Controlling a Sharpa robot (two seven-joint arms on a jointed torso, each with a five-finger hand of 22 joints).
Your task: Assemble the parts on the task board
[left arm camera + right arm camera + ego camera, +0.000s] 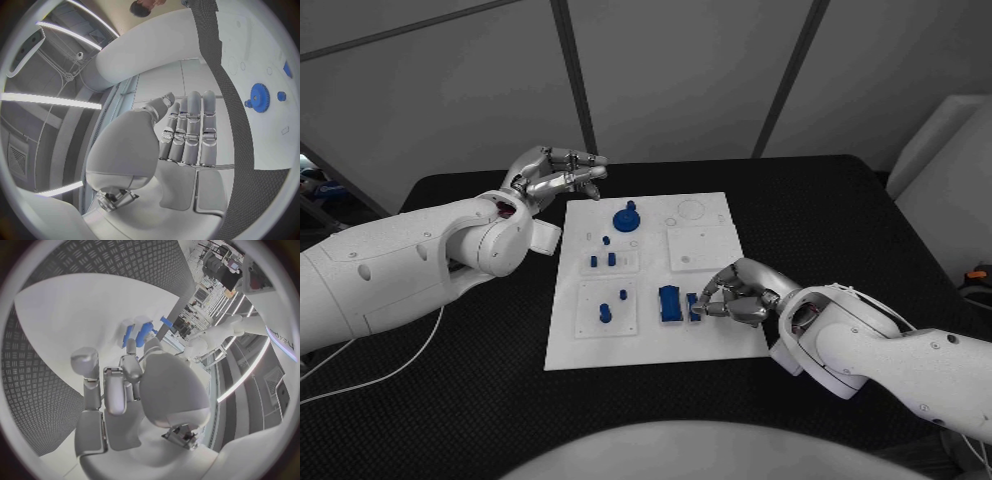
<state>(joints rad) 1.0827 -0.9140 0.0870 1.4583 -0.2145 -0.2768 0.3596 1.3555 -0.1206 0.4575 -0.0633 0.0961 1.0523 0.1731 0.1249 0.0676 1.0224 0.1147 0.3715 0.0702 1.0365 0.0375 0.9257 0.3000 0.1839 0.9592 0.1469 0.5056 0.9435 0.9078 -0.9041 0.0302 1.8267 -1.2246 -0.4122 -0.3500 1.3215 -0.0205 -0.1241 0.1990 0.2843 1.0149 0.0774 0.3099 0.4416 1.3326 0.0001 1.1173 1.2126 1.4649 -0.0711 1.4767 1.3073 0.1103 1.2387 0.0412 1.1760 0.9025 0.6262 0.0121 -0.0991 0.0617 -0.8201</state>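
Note:
The white task board (pixel 646 345) lies mid-table. A blue gear (pixel 627 217) stands near its far edge, with small blue pegs (pixel 604 260) below it and two more (pixel 606 313) in a near-left tile. My right hand (pixel 733 295) hovers at the board's near right. Its fingertips are near a small blue block (pixel 694 306) beside a taller blue block (pixel 669 303). In the right wrist view these blocks (pixel 145 332) show just past the fingers. My left hand (pixel 560 175) hovers off the board's far left corner, fingers extended and holding nothing. The left wrist view shows the gear (pixel 259 94).
Black table (pixel 473 400) surrounds the board. A white cable (pixel 387 370) runs over its near left. A white box (pixel 942 150) stands beyond the table's far right corner, and a small orange object (pixel 975 275) sits at the right edge.

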